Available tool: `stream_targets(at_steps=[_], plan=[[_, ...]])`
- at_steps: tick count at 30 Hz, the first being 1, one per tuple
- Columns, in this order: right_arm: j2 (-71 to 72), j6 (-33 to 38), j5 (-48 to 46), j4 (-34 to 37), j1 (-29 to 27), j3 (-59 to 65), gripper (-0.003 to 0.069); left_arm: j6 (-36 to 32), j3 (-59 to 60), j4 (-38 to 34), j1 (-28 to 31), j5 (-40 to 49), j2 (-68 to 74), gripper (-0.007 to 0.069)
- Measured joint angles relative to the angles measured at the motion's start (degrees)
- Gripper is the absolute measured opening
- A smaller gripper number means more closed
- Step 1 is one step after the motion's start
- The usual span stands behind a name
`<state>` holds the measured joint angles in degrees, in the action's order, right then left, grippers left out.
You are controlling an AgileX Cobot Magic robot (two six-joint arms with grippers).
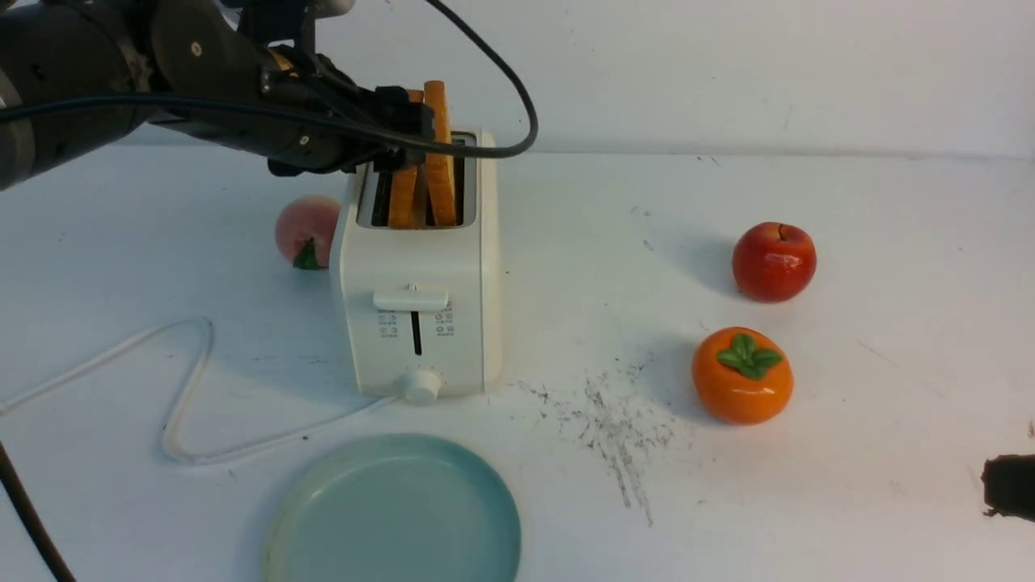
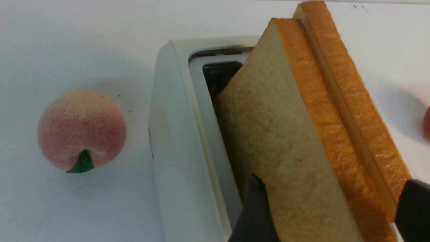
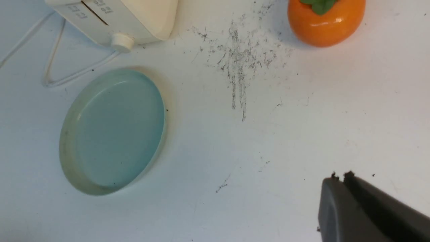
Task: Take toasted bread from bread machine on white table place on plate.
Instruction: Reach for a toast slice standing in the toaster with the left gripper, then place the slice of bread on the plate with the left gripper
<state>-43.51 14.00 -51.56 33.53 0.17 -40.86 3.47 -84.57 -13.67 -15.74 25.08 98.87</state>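
toasted bread (image 2: 278,144): square, porous crumb, left-wrist view only | left gripper (image 2: 332,183): spread astride the left slice only, contact unclear | right gripper (image 3: 341,176): closed

The left gripper (image 1: 408,121) is covering the upper far part of the toasted bread (image 1: 439,174), and the bread machine (image 1: 420,267) below it is hiding the slices' lower halves. The picture's edge is cutting off the right gripper (image 1: 1011,487). The icons (image 1: 389,325) are showing too small to read.
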Motion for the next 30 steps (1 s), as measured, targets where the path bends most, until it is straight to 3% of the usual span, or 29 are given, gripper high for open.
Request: stream_targets(at_steps=[3, 7, 11, 12, 25, 30], plan=[[0.00, 0.00, 0.06, 0.10, 0.00, 0.00, 0.0029, 0.00, 0.00, 0.10, 0.00, -0.01, 0.61, 0.0504], [0.00, 0.00, 0.06, 0.10, 0.00, 0.00, 0.0034, 0.00, -0.11, 0.90, -0.12, -0.01, 0.83, 0.0394], [0.00, 0.00, 0.06, 0.10, 0.00, 0.00, 0.0040, 0.00, -0.26, 2.05, -0.12, 0.82, 0.64, 0.0097], [0.00, 0.00, 0.06, 0.10, 0.00, 0.00, 0.0041, 0.00, -0.26, 2.20, -0.12, 1.02, 0.57, 0.0052], [0.00, 0.00, 0.06, 0.10, 0.00, 0.00, 0.0046, 0.05, -0.26, 6.06, -0.12, 1.54, -11.24, 0.0039], [0.00, 0.00, 0.06, 0.10, 0.00, 0.00, 0.0052, 4.41, -0.26, 4.07, -0.12, 8.82, -21.09, 0.0039]])
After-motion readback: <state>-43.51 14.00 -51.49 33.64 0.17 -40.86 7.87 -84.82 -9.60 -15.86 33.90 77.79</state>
